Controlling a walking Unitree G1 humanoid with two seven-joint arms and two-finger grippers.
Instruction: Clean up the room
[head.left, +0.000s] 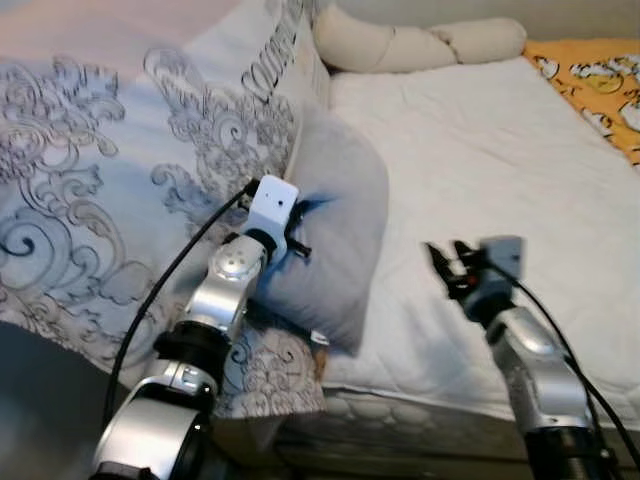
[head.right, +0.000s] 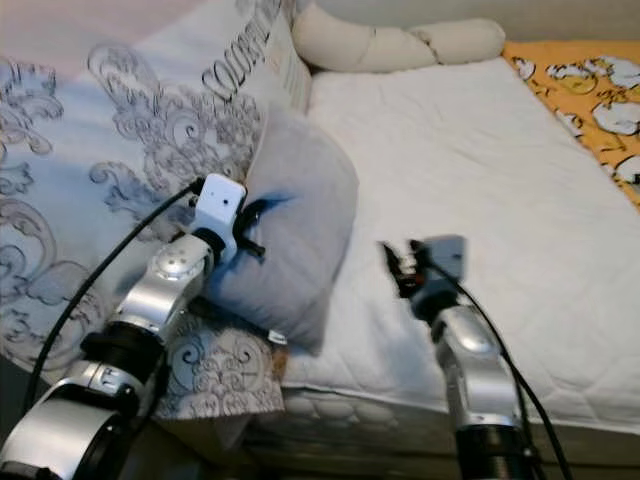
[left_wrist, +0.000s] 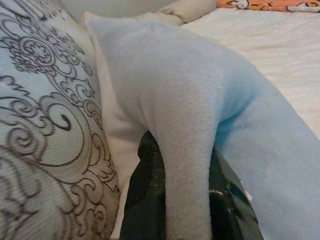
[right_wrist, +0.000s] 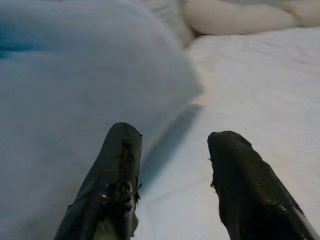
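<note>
White bed (head.left: 480, 160) ahead, and we have the grey pillow (head.left: 335, 230) at its near edge, its fold pinched in our left gripper (left_wrist: 175, 200). Right gripper (right_wrist: 172, 175) hovers spread beside it. Next, likely lifting it toward the headboard.

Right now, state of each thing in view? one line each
left gripper: shut on a fold of the grey pillow
right gripper: open, over the white sheet, holding nothing
grey pillow: propped on edge against the patterned duvet, pinched by the left fingers
patterned duvet: bunched up on the bed's left side
white sheet: spread flat over the mattress
cream bolster: lying across the head of the bed
</note>
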